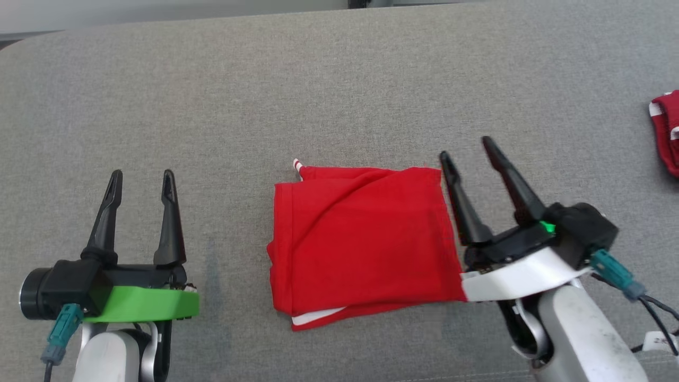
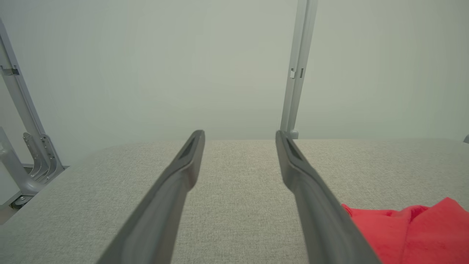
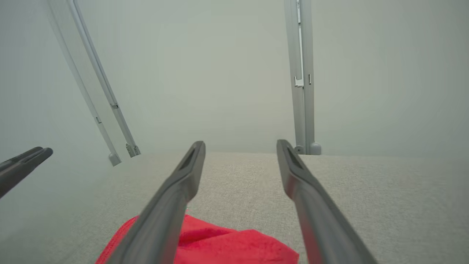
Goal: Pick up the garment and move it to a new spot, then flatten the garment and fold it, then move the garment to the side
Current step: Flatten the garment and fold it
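The red garment (image 1: 360, 239) is lying centred on the grey cushion (image 1: 339, 79). The left gripper (image 1: 142, 180) is hovering at its nine o'clock, the right gripper (image 1: 465, 147) at three o'clock, both with fingers apart.

Grey fabric surface (image 1: 339, 79), folded red garment (image 1: 360, 239), another red cloth (image 1: 667, 130) well apart

The left pincer (image 1: 142, 174) sits low at the left, its fingers (image 1: 168, 223) pointing straight ahead, spread wide and empty. A green collar (image 1: 140, 305) rings its wrist above a pale forearm (image 1: 106, 355). The right pincer (image 1: 464, 147) sits at the right, fingers leaning forward and leftward, likewise spread and empty, behind a white collar (image 1: 522, 276).
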Tool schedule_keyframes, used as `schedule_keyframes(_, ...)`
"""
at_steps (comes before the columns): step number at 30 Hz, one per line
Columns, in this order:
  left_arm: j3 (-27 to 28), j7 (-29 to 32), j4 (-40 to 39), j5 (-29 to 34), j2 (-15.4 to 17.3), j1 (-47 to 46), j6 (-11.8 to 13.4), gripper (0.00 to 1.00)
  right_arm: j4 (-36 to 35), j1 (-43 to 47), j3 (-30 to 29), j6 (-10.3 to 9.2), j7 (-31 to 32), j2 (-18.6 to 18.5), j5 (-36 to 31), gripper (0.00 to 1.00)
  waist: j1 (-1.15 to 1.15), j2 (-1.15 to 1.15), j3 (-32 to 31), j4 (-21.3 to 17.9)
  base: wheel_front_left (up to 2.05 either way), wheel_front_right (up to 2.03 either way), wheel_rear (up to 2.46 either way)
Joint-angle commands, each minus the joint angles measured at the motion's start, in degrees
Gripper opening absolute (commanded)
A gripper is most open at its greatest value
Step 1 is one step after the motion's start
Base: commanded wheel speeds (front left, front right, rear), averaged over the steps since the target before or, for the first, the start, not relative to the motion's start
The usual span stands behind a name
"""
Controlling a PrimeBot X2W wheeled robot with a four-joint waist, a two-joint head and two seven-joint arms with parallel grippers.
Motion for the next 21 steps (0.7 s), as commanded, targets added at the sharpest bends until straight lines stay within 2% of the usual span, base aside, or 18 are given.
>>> schedule_keyframes(1, 0.48, -0.15, -0.40, 0.65, 0.40, 1.16, 0.75, 1.00, -0.74, 2.28, -3.91, 0.00, -0.14, -1.22, -1.08, 1.00, 0.00, 0.00, -1.23, -0.76, 0.00, 0.00, 0.00)
schedule_keyframes(4, 0.88, -0.14, -0.79, 0.55, 0.61, 2.12, 1.16, 1.00, -0.78, 4.98, -9.16, 0.01, 0.22, -2.91, -1.63, 1.00, 0.00, 0.00, -2.14, -1.03, 0.00, 0.00, 0.00)
schedule_keyframes(8, 1.33, -0.05, -1.03, 0.02, 1.15, 3.56, 1.39, 1.00, 0.05, 7.70, -12.95, 0.00, 0.86, -4.86, -1.32, 1.00, 0.00, 0.00, -3.50, -1.25, 0.00, 0.00, 0.00)
schedule_keyframes(21, 1.06, 1.33, -1.54, -0.08, 3.32, 6.91, 0.64, 1.00, 1.77, 10.49, -13.13, 0.00, 2.21, -6.39, 0.23, 1.00, 0.00, 0.00, -7.65, -0.61, 0.00, 0.00, 0.00)
